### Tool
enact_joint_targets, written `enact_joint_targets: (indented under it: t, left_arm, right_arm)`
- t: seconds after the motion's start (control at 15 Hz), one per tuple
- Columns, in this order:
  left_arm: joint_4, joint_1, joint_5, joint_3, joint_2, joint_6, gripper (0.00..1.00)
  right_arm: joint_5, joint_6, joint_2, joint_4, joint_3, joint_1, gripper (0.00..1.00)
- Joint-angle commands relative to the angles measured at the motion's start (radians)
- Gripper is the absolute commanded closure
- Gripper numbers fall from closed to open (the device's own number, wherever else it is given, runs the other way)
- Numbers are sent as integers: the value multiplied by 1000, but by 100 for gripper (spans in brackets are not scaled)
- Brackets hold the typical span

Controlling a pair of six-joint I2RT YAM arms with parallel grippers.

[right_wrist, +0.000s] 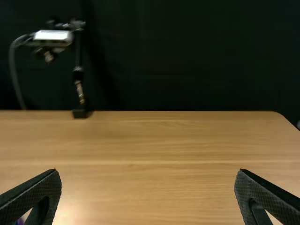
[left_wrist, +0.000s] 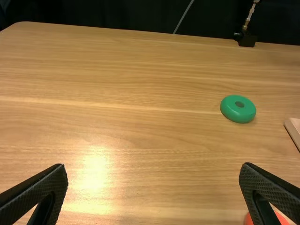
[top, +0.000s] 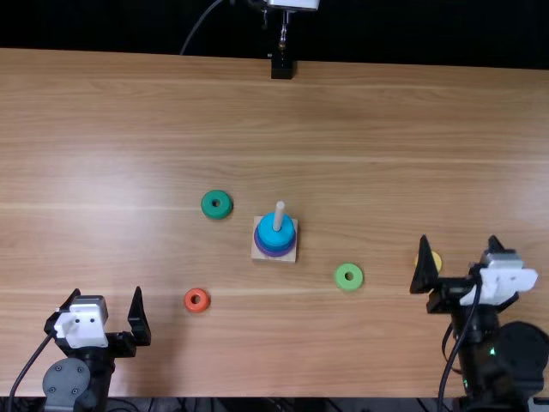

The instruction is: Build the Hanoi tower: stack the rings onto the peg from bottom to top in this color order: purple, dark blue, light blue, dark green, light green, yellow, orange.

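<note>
Wood table (top: pixel 386 129): I see wide room betw. far edge & peg base (top: pixel 256 255). L gripper (top: pixel 107 292) & R gripper (top: pixel 459 239) near the near edge, both released, fingers spread. Ct: 1 peg (top: pixel 279 216), purple ring (top: pixel 274 254) low, blue (top: pixel 268 233) above; I can't tell stack total. Loose rings ×4: dk green (top: pixel 217 194), lt green (top: pixel 349 267), orange (top: pixel 196 310), yellow (top: pixel 437 261), partly hidden at R finger.

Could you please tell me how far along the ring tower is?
On the peg, the light blue ring sits above the purple ring; I can't tell whether dark blue lies between. The left gripper and right gripper are open, empty. Left to stack: dark green, light green, yellow, orange.
</note>
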Motion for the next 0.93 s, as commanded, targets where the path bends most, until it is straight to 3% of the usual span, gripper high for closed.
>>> enact_joint_targets:
  t: [0.0,0.2,0.27,0.33,0.47,0.53,0.87]
  left_arm:
    - [-75,5,2,-108,-12,15,0]
    - [-75,5,0,-108,-12,15,0]
    - [-75,5,0,-108,-12,15,0]
    - [-75,5,0,-108,-12,15,0]
    - [-75,5,0,-108,-12,15,0]
    - [-75,5,0,-108,-12,15,0]
    - [-75,5,0,-108,-12,15,0]
  right_arm:
    - [-63,-50,-89,6,-67,-8,0]
    - [-63,-52,-285,-7,-228,-10,0]
    - [-54,-52,-317,-11,-263,-11,0]
    - [-30,-48,-334,-11,-294,-7,0]
    - [51,-46,-365,-12,-342,0,0]
    - [75,-46,-386,-12,-375,0,0]
    - [79,-44,-488,-70,-475,-5,0]
